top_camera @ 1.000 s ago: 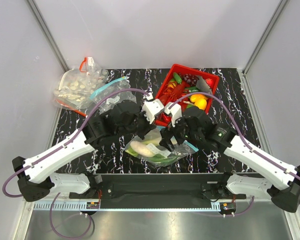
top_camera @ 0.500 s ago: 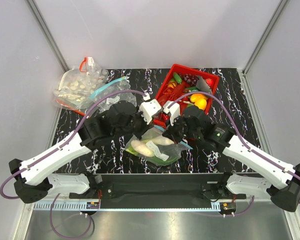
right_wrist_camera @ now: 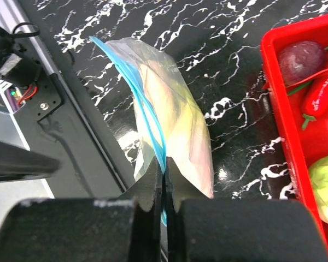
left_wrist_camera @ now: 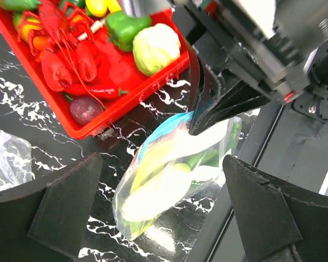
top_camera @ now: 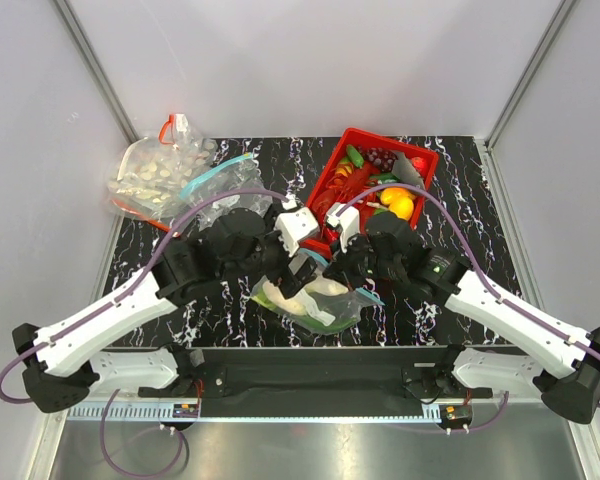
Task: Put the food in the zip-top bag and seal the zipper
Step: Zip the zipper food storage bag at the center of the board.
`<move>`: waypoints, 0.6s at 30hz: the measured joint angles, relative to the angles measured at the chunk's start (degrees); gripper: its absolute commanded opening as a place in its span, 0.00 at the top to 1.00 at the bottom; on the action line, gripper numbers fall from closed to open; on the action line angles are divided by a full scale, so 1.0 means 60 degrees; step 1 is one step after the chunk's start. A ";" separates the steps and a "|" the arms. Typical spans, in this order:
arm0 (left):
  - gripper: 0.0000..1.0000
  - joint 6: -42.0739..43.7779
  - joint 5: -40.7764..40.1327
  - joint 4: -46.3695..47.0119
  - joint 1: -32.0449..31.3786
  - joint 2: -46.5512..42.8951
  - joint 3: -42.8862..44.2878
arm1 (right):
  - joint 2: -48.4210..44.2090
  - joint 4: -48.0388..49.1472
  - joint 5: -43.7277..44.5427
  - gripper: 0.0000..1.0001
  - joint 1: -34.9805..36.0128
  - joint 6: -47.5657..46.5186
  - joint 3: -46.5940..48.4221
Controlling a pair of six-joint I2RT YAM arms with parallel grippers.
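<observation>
Left tool (left_wrist_camera: 163,164) closer in, spread; right tool (right_wrist_camera: 164,162) tight on zipper (right_wrist_camera: 132,82); red basket (right_wrist_camera: 276,109) nearby.

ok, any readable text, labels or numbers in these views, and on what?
None legible.
zip-top bag: a white patch, maybe a label, too small to read from above.
red basket: no markings visible.
wired board at the table edge: blurred, nothing readable.

Lab test booth — white panel walls (top_camera: 310,60), black marbled table (top_camera: 460,200)
</observation>
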 measured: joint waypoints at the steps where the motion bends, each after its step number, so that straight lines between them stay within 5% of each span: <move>1: 0.01 0.0044 0.0007 0.0018 0.0011 0.0047 -0.0055 | -0.0004 0.0000 -0.0062 1.00 0.0000 0.0022 0.0000; 4: 0.02 0.0146 0.0106 0.0393 0.0204 0.0310 -0.0280 | -0.0026 0.0000 -0.0149 1.00 0.0000 0.0073 0.0000; 6: 0.12 0.0168 0.0372 0.0831 0.0481 0.0397 -0.0718 | -0.0055 -0.0004 -0.0193 1.00 0.0000 0.0102 0.0000; 7: 0.34 0.0157 0.0594 0.1016 0.0663 0.0430 -0.0994 | -0.0073 0.0000 -0.0215 1.00 0.0000 0.0113 0.0000; 9: 0.61 0.0102 0.0984 0.1224 0.0900 0.0481 -0.1322 | -0.0113 0.0000 -0.0284 1.00 0.0000 0.0149 0.0000; 10: 0.90 0.0047 0.1195 0.1293 0.0969 0.0499 -0.1413 | -0.0131 0.0000 -0.0291 1.00 0.0000 0.0157 0.0000; 11: 1.00 0.0011 0.1395 0.1355 0.0984 0.0517 -0.1432 | -0.0149 0.0004 -0.0295 0.99 0.0000 0.0171 0.0000; 12: 1.00 0.0047 0.1603 0.1464 0.0976 0.0535 -0.1432 | -0.0164 0.0025 -0.0291 0.92 0.0000 0.0182 0.0000; 13: 1.00 0.0073 0.1712 0.1555 0.0973 0.0543 -0.1432 | -0.0178 0.0033 -0.0288 0.67 -0.0004 0.0215 0.0000; 14: 1.00 0.0076 0.1785 0.1592 0.0969 0.0550 -0.1432 | -0.0193 0.0029 -0.0291 0.54 -0.0004 0.0306 -0.0007; 18: 1.00 0.0058 0.2127 0.1708 0.0973 0.0528 -0.1432 | -0.0197 0.0306 -0.0266 0.19 0.0000 0.0419 -0.0211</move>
